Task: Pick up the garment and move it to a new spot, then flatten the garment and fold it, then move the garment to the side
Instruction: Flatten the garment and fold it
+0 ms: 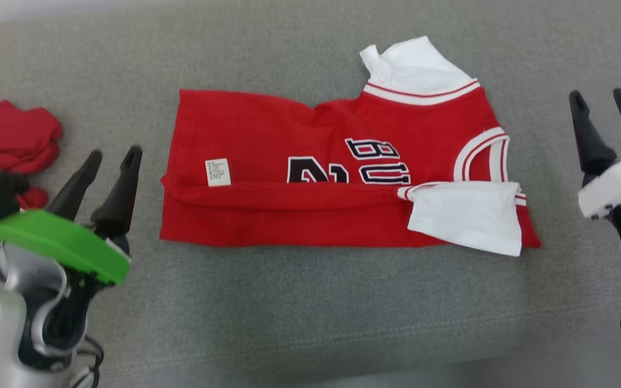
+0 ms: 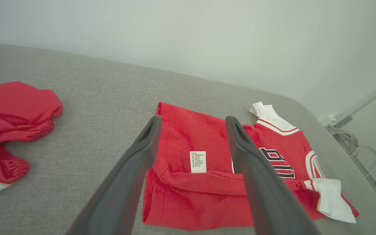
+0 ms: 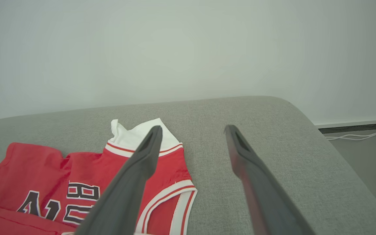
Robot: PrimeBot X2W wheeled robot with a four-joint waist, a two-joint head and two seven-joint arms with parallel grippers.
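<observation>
- While both arms hang off to the sides, the garment (image 1: 310,178) lies spread in the middle of the grey surface (image 1: 310,302). It is a red knit jersey laid sideways, hem end toward the left and shoulder end toward the right.
- Its near long edge is turned over on itself, making a soft rounded ridge that runs from the hem end to the near sleeve.
- Black block lettering (image 1: 367,161) with a white outline sits on the chest, its lower part tucked under that ridge.
- A small white rectangular care label (image 1: 218,172) lies just above the ridge, near the hem end.
- The far white sleeve (image 1: 413,64) pokes out past a striped red-and-white band, and its tip is curled.
- The near white sleeve (image 1: 467,215) lies flat over the red cloth as a smooth four-sided flap.
- The surface has a fine woven, felt-like texture and a rounded corner.
- The left pincer (image 1: 115,152) has long, dark, tapered fingers spread apart and holds nothing. It is near the hem end but clear of it, with a glossy green cover (image 1: 52,240) behind it.
- The right pincer (image 1: 597,94) is likewise spread and empty, apart from the shoulder end, on a white housing (image 1: 618,186).
- A crumpled red cloth (image 1: 14,134) with gathered edges is heaped at the far left.
</observation>
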